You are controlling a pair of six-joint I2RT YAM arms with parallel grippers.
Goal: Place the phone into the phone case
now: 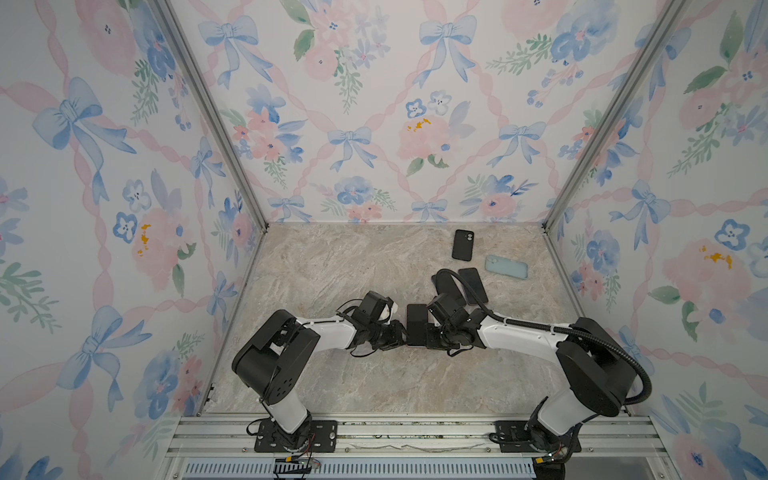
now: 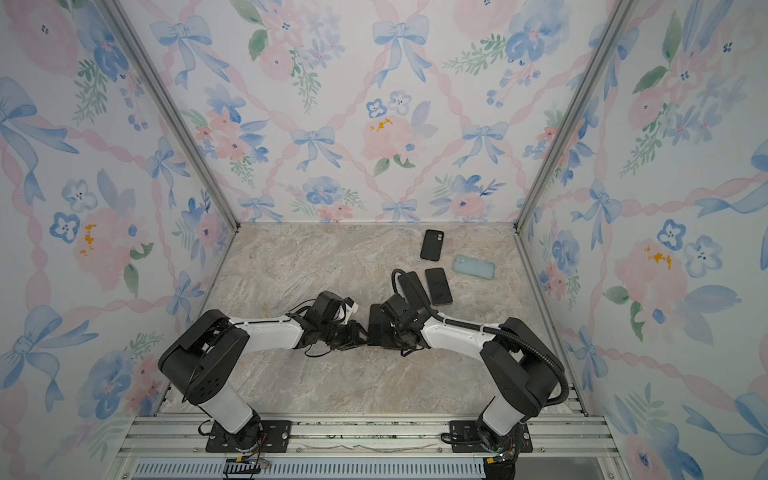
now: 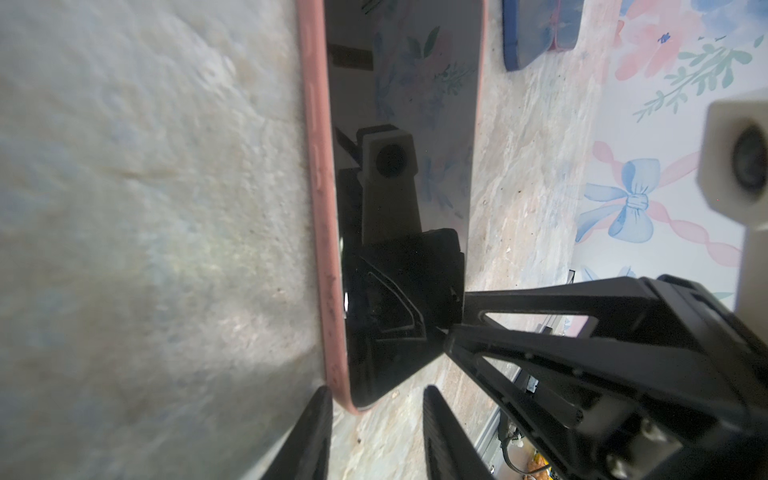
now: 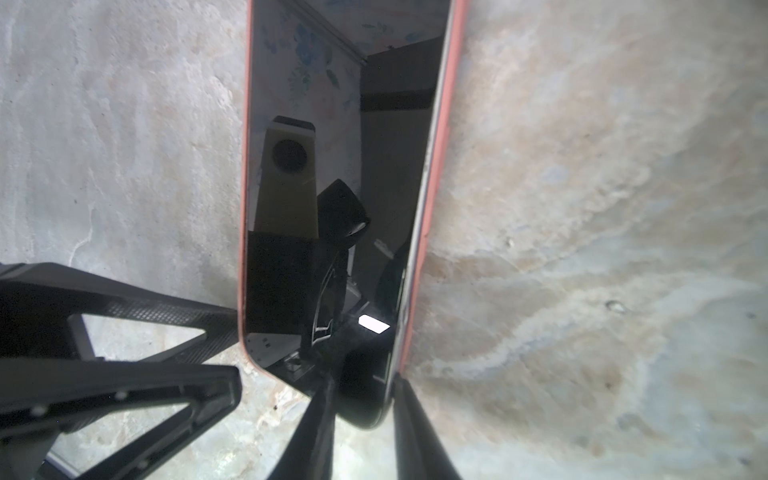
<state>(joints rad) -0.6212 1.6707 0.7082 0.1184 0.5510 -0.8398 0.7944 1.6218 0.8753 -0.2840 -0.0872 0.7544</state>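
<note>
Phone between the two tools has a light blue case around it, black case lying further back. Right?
Not quite: the case around that phone is pink, as both wrist views show. The light blue case lies apart; the black case does lie further back.

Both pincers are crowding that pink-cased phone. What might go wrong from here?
The right pincer straddles only a corner of the phone. Squeezing there may skew it in the pink case, where a silver edge shows beside the rim. The left pincer, against its side, might shove it across the table.
</note>
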